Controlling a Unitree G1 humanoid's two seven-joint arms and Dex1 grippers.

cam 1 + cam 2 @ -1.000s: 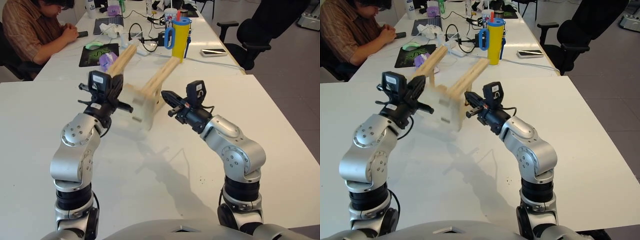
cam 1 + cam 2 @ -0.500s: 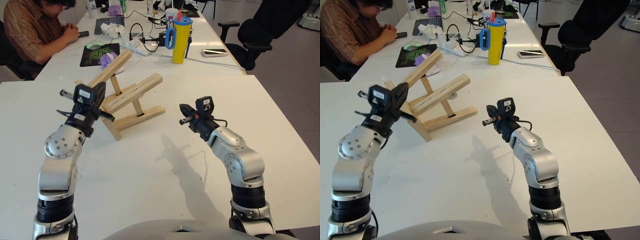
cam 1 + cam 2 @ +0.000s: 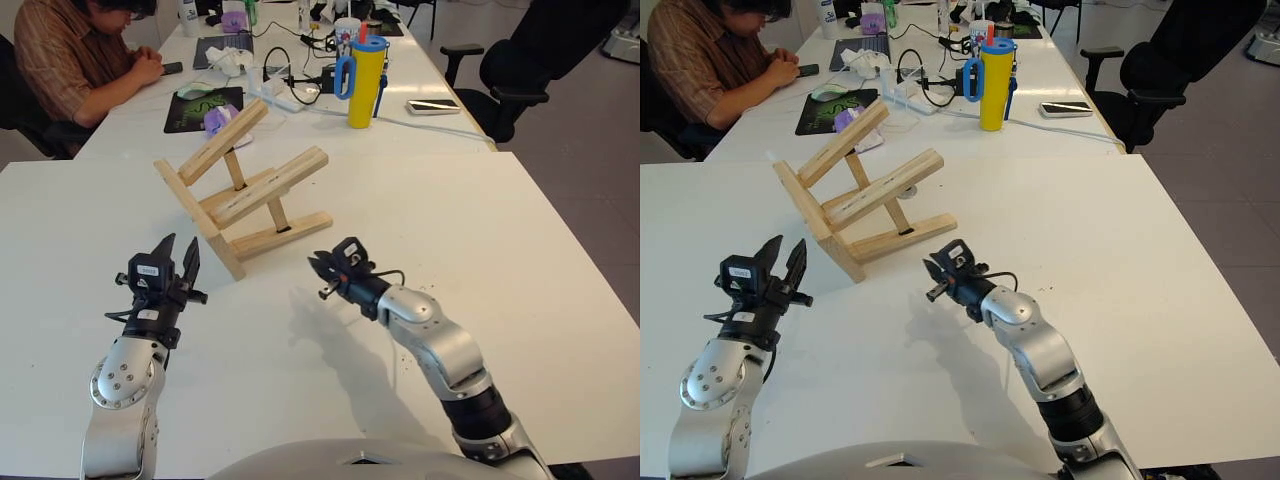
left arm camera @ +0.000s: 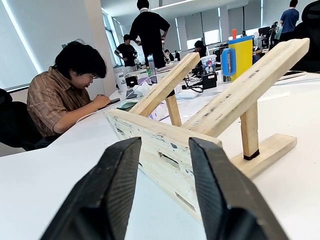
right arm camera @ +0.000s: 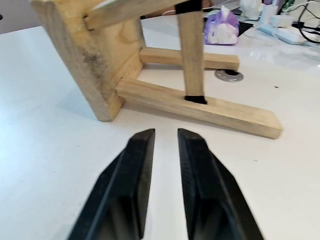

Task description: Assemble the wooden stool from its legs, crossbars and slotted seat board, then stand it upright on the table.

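White, smooth, glossy rectangular table point(image 3: 520, 250) carries everything. Low friction I'd guess, so expect wood to skid if shoved. Pale raw-wood stool point(image 3: 245, 190) looks fully assembled but lies tipped over toward the far-left corner, leg ends pointing off toward the far edge. Its flat slotted seat board point(image 3: 197, 212) stands slanted on one edge, top face toward the near-left corner; grain rough, ends sawn square. Long square-section wooden legs point(image 3: 270, 185) stick out from it: two lie flat on the surface, others raised. Thin wooden crossbars point(image 3: 278, 213) tie the legs together, dark marks at the joints.

Black left gripper point(image 3: 180, 243), two wedge fingers, sits nr the near-left corner, spread wide, holding nothing, aimed at the seat board but apart from it. Black right gripper point(image 3: 316, 276) is mid-table, just on the near side of the nearer flat leg, narrow gap btwn fingers, empty too.

Step in hand, as I read it: stand it up.
- Take a raised leg w/ the left, close to the seat board where it's prob. stiffest.
- Use the right to steady the nearer flat leg's free end so the stool pivots, not slides.
- Rotate slow till all leg ends meet the surface, board on top & level.
- Don't pinch crossbars: thin, maybe press-fit, could pop.
- Let go only once there's no rocking.
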